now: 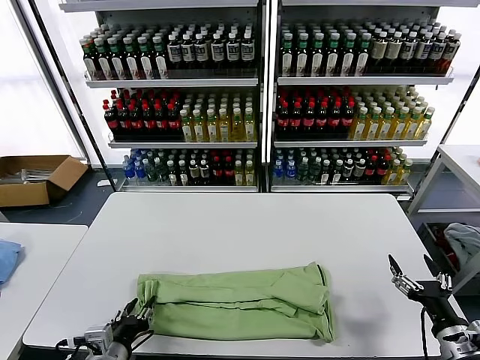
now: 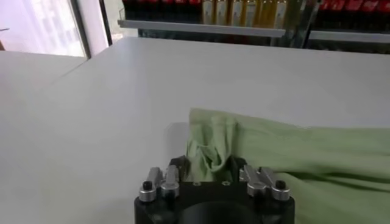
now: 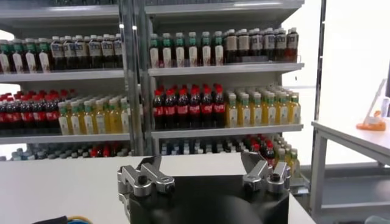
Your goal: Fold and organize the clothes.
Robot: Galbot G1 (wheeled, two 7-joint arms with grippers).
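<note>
soft, floppy green shirt [image 1: 236, 301] on the table [image 1: 247, 225], left gripper [image 2: 208, 171] fingers closing on its bunched left edge, right gripper [image 1: 417, 276] fingers spread, empty.

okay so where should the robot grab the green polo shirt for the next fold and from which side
Probably the bunched left edge of the green polo shirt, approached low from the table's front edge. The fabric gathers into a raised ridge there, directly between the left gripper's fingers, whereas elsewhere it lies flat. The right gripper hovers open beyond the shirt's right end.
</note>
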